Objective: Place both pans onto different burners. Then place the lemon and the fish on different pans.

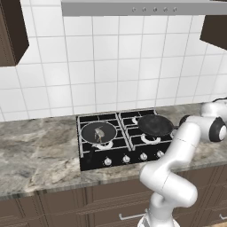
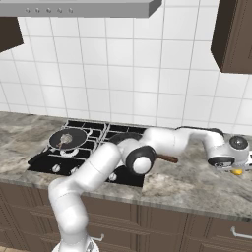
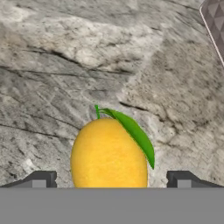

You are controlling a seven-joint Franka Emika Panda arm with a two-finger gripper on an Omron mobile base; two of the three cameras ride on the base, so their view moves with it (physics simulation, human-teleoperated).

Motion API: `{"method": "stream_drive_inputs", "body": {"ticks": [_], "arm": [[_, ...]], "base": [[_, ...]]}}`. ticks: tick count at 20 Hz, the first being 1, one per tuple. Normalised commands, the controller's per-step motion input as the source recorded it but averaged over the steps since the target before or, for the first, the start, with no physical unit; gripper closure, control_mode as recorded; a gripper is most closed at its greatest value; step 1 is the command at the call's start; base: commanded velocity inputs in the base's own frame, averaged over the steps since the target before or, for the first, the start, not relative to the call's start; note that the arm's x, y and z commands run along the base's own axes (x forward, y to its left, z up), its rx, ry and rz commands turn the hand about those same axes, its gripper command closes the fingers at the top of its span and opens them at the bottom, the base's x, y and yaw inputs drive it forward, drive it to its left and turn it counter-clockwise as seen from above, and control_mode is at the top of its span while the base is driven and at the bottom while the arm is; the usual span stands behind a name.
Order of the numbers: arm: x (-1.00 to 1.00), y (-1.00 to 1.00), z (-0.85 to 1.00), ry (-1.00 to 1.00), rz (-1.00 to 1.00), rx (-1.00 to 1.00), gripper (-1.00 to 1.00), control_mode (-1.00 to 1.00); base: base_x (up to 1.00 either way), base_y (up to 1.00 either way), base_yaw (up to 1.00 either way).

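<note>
**Lemon between the spread jaws, not yet pinched**

The gripper [image 3: 111, 180] has its jaws spread wide; the lemon [image 3: 108, 153] lies on the marble counter [image 3: 65, 65] between the two tips, with a gap each side; it looks light, firm, round and likely to roll, so take it across its widest middle; farther off, the fish [image 1: 100, 132] lies in the left pan [image 1: 91, 133]; the right pan [image 1: 155, 125] waits.

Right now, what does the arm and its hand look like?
The arm has glossy white, rounded tubular links with dark grey to black round caps at the joints. No cables are visible. The hand has two small dark, blocky fingertips, each with a lighter grey patch.
</note>
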Motion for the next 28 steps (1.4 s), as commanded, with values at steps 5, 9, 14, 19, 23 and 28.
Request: {"method": "stream_drive_inputs", "body": {"ticks": [5,9,14,19,23,28], "arm": [[0.0,0.0,-0.13,0.0,0.0,0.0,1.0,-1.0],[0.0,0.02,0.0,0.0,0.0,0.0,1.0,-1.0],[-0.06,0.14,0.04,0.0,0.0,0.0,1.0,-1.0],[-0.11,0.15,0.21,0.0,0.02,0.0,1.0,-1.0],[-0.13,0.32,0.03,0.0,0.04,0.0,1.0,-1.0],[-0.14,0.51,0.02,0.0,0.09,0.0,1.0,-1.0]], "base": [[0.0,0.0,0.0],[0.0,0.0,0.0],[0.0,0.0,0.0],[0.0,0.0,0.0],[0.0,0.0,0.0],[0.0,0.0,0.0]]}}
